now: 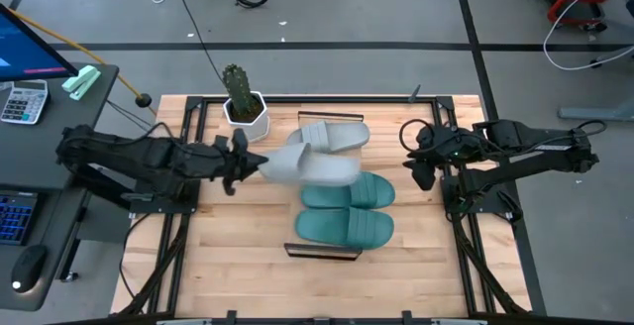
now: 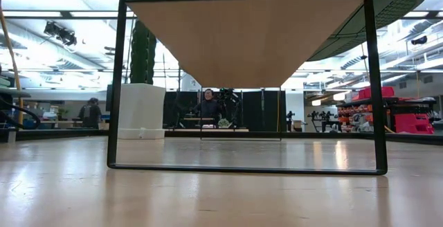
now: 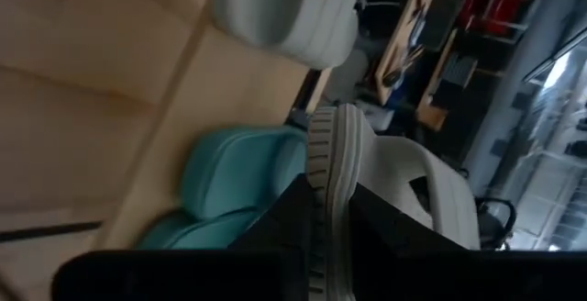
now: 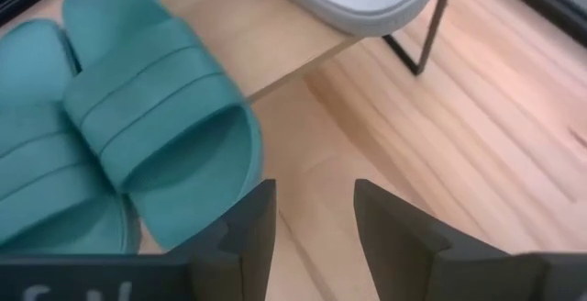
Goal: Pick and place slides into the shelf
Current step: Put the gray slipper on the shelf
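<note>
One grey slide (image 1: 302,165), pinched in the left jaws (image 1: 241,160), hangs at nine o'clock of the shelf (image 1: 287,194), long axis three-to-nine; right jaws (image 1: 421,157) gape empty.

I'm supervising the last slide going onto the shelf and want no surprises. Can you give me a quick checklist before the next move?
1. Left pincer shut on the grey slide: ok.
2. Held slide over the shelf: ok.
3. Two teal slides already on the shelf: ok.
4. Other grey slide placed on the shelf: ok.
5. Right pincer open, empty, off to the side: ok.
6. Gap under the held slide: cannot tell.
</note>
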